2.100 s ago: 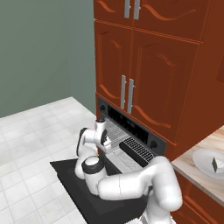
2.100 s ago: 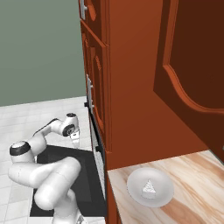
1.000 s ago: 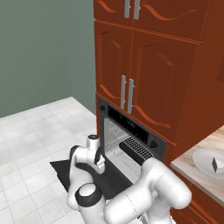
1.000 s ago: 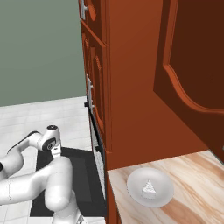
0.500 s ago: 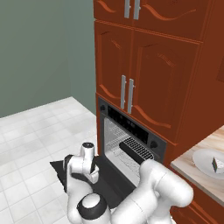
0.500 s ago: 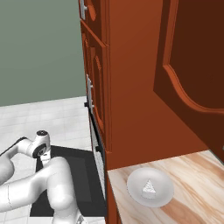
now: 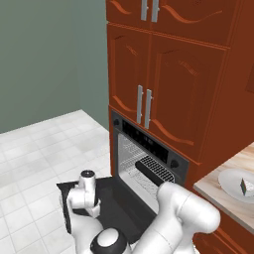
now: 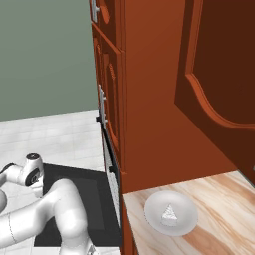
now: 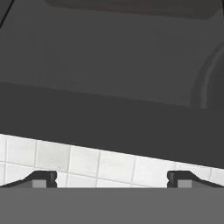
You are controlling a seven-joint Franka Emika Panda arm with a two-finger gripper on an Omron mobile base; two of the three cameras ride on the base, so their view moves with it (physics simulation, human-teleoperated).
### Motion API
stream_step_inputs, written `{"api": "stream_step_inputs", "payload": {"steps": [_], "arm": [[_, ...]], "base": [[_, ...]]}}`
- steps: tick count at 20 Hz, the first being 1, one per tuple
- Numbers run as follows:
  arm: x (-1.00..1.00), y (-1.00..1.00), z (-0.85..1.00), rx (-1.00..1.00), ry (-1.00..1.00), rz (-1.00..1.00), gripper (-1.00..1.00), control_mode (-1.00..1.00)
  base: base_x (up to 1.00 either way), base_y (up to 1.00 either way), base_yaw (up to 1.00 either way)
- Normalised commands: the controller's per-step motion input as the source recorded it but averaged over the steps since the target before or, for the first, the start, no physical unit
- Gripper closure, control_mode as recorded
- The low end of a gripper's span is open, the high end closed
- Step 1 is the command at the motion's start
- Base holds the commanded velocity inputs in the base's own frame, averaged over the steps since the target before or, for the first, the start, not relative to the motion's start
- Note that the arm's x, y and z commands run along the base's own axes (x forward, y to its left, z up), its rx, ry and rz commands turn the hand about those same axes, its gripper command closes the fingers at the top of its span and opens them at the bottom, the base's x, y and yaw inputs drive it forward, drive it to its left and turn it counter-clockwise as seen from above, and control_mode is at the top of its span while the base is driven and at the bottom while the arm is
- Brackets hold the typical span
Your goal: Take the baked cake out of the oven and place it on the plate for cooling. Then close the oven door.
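The baked cake, a tiny wedge, lies on the white plate on the wooden counter; both also sit at the right edge, cake on plate. The black oven stands open, its wire rack visible. The oven door hangs down flat over the floor, also seen as the dark oven door and as the oven door. My gripper hovers low at the door's outer left edge, gripper, fingers spread wide with nothing between them. The gripper looks past the door's edge onto tiles.
A flat black tray rests on the rack inside the oven. Red-brown cabinets with silver handles rise above it. White tiled floor stretches left of the door. A cabinet door stands closed above the counter.
The hand has swung away from the oven mouth, outward and down to the door's far edge. The fingers stay spread. Cake and plate have not moved.
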Motion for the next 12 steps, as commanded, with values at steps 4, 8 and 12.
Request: {"api": "stream_step_inputs", "payload": {"steps": [4, 8, 12], "arm": [[-0.14, 0.58, -0.07, 0.0, 0.0, -0.03, -1.0, -1.0], [-0.09, 0.55, -0.2, 0.0, 0.0, -0.06, -1.0, -1.0], [-0.08, 0.49, -0.39, -0.01, 0.0, -0.15, -1.0, -1.0]], "base": [[0.0, 0.0, 0.0], [0.0, 0.0, 0.0], [0.0, 0.0, 0.0]]}}
